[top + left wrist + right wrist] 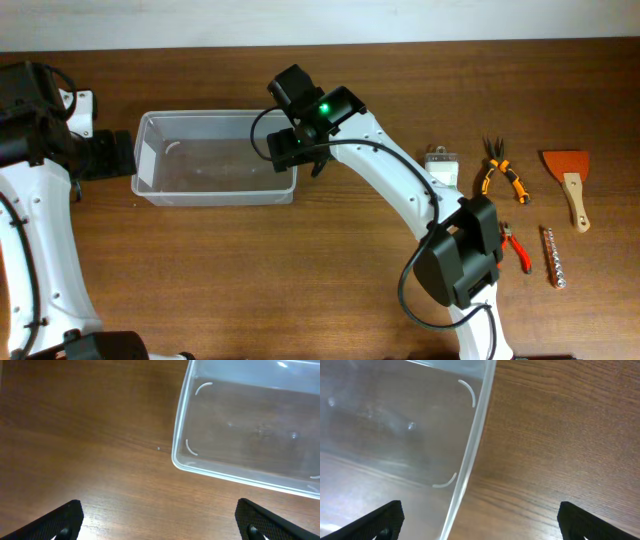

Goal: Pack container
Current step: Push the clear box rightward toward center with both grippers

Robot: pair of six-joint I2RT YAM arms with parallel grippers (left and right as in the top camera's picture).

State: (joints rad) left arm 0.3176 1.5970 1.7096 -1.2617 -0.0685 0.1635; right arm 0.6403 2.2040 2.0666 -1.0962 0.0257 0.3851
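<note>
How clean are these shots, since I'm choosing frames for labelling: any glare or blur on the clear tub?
Overhead: even light, sharp; container edges readable. Left wrist: white glare on the table near the left claw, container unaffected. Right wrist: milky reflection across the container floor; right claw dark, soft-edged.

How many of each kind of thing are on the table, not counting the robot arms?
Clear container: 1
Orange-handled pliers and red-handled pliers: 2
Scraper: 1
Bit rail: 1
Small white object: 1
Total: 6
</note>
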